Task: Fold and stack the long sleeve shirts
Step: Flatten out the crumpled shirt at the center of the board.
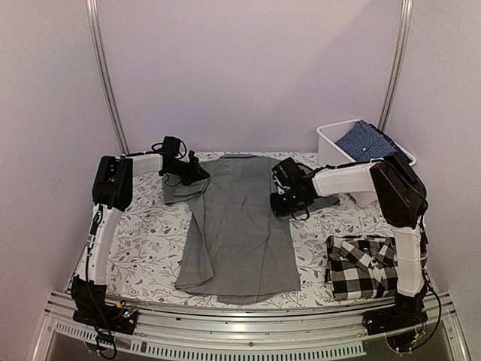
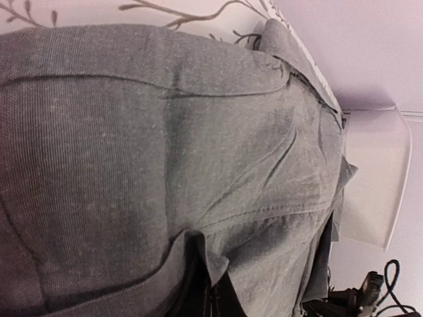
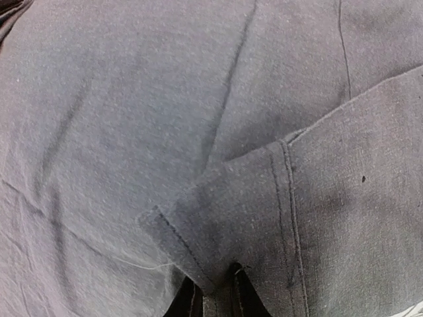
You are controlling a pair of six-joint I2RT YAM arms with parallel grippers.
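Note:
The plain grey long sleeve shirt lies spread flat down the middle of the table, collar end at the far side. My left gripper sits at the shirt's far left corner, shut on a pinch of grey cloth that rises between its fingers. My right gripper rests on the shirt's far right edge. In the right wrist view a hemmed fold of the grey shirt runs down between its narrowly set fingertips. The black-and-white checked long sleeve shirt lies folded at the near right.
A white bin with a blue patterned cloth in it stands at the far right corner; its wall shows in the left wrist view. The floral tablecloth lies bare to the left of the shirt.

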